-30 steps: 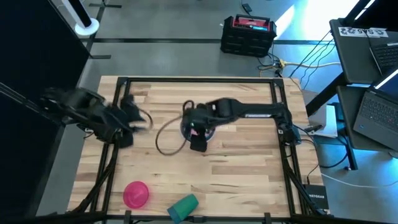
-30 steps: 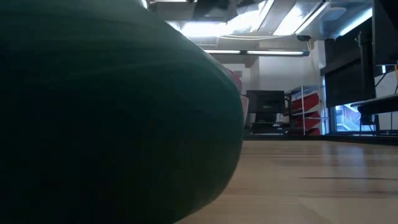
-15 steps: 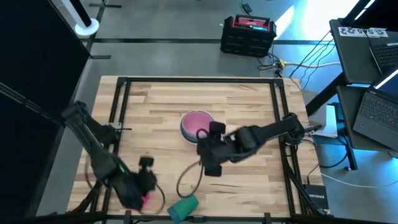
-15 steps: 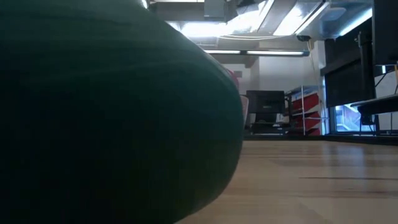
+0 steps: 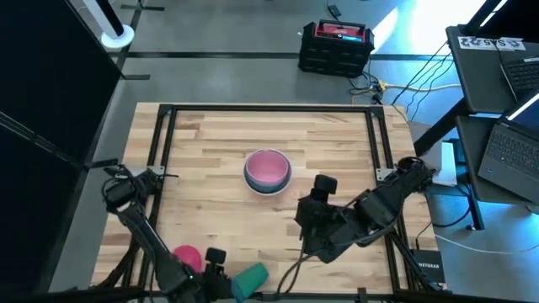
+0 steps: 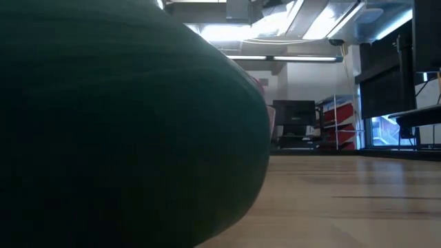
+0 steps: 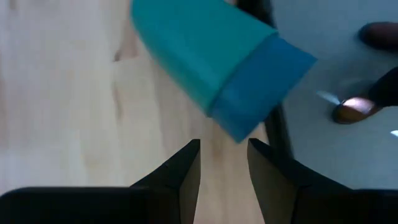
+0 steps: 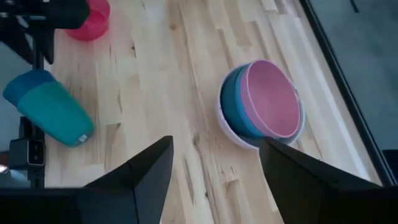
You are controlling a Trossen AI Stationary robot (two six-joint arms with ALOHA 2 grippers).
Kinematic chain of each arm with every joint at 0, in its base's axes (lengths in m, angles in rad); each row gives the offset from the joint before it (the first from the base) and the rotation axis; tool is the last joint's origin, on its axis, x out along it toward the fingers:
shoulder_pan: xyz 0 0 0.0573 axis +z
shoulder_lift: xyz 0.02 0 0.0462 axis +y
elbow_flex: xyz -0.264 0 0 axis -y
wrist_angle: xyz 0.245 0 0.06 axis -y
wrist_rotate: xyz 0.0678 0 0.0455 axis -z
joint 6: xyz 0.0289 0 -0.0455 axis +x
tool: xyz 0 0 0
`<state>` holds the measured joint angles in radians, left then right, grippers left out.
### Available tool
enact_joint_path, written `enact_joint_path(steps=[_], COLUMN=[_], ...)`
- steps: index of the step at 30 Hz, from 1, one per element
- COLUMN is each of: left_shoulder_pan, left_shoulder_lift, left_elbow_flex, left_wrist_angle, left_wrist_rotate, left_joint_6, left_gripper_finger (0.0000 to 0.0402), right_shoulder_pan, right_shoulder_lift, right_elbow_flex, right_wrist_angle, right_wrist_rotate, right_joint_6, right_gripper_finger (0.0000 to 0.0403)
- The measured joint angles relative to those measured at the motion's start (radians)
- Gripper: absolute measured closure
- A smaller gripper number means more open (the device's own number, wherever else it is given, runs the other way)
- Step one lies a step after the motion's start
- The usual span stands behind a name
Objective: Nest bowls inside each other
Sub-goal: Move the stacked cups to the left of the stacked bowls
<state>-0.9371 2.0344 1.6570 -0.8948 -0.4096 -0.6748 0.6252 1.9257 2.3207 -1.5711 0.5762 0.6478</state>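
Observation:
A stack of bowls stands mid-table: a pale pink bowl sits in a blue one, which sits in a white one. The magenta bowl rests alone near the front left. A teal-green cup with a blue end lies on its side at the front edge. It fills most of the low view. My left gripper is open just short of the cup's blue end, touching nothing. My right gripper hangs open over the table's near right part, away from the stack.
Black frame rails run along the table's left, right and far sides. My left arm reaches past the magenta bowl. Bare wood lies between the stack and the front edge. A black-and-red case stands on the floor beyond the table.
My left gripper has swept from the table's far left down to the near edge, sinking beside the green cup. My right gripper has drawn back from above the stack toward the near right, so the stack shows uncovered. The bowls and the cup have stayed in place.

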Motion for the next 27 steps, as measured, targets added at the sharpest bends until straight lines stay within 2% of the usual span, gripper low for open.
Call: enact_joint_path(steps=[14, 22, 27], left_shoulder_pan=[-0.040, -0.007, 0.041], left_shoulder_lift=[0.101, 0.103, 0.125], left_elbow_flex=[0.057, 0.056, 0.055], left_wrist_angle=[-0.006, -0.003, 0.076], left_wrist_rotate=[-0.100, -0.176, -0.204], left_joint_6=[-0.138, -0.115, -0.072], left_gripper_finger=[0.0286, 0.0286, 0.0286], right_shoulder_pan=[0.010, 0.009, 0.009], right_shoulder_lift=[-0.023, -0.023, -0.023], right_elbow_flex=[0.000, 0.000, 0.000], right_wrist_angle=[0.000, 0.000, 0.000], right_wrist_rotate=[0.023, 0.022, 0.022], right_joint_6=[0.026, 0.028, 0.028], right_gripper_finger=[0.0180, 0.0180, 0.0180])
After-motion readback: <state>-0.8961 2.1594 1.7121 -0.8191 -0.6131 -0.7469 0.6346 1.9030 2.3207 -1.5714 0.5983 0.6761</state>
